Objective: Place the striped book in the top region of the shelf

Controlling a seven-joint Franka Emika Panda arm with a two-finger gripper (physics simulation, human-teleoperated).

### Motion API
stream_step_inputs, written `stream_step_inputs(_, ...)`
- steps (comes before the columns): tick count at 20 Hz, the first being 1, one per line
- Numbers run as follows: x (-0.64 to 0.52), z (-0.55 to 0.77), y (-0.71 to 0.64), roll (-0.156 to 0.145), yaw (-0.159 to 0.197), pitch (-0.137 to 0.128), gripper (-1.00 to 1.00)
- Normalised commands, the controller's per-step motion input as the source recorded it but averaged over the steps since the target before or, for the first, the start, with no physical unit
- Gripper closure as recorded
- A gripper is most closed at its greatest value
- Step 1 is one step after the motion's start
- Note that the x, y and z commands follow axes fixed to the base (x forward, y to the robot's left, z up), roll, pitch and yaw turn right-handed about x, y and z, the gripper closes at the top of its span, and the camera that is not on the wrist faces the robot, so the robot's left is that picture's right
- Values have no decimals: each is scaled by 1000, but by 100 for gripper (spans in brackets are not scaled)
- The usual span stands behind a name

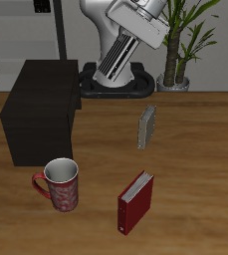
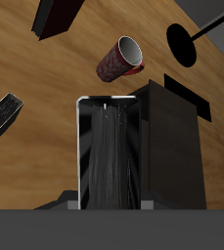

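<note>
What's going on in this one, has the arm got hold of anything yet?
Yes, the striped book. The Franka arm is raised at the table's back, and the striped book is held in the gripper, off the table. The wrist view looks at that book with the shelf beside it. The shelf's top is bare. A mug and a dark-red book sit nearer the table's front edge.

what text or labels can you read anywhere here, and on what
None: no legible words, numbers or signs in either view.
red book: plain cover.
mug: dark-red mottled pattern only.
striped book: stripes only.
shelf: plain dark surfaces.
</note>
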Motion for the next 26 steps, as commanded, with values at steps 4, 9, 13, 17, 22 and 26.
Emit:
stream_step_inputs(4, 92, -75, -142, -110, -20, 20, 100)
stream_step_inputs(9, 112, -157, -6, -78, 2, 24, 100)
stream_step_inputs(13, 26, -173, 30, -88, -20, -15, 100)
stream_step_inputs(17, 48, -194, 111, -43, -8, 23, 100)
stream_step_inputs(22, 17, -221, 313, 12, 24, 30, 100)
stream_step_inputs(26, 25, -209, 252, -34, -4, 19, 100)
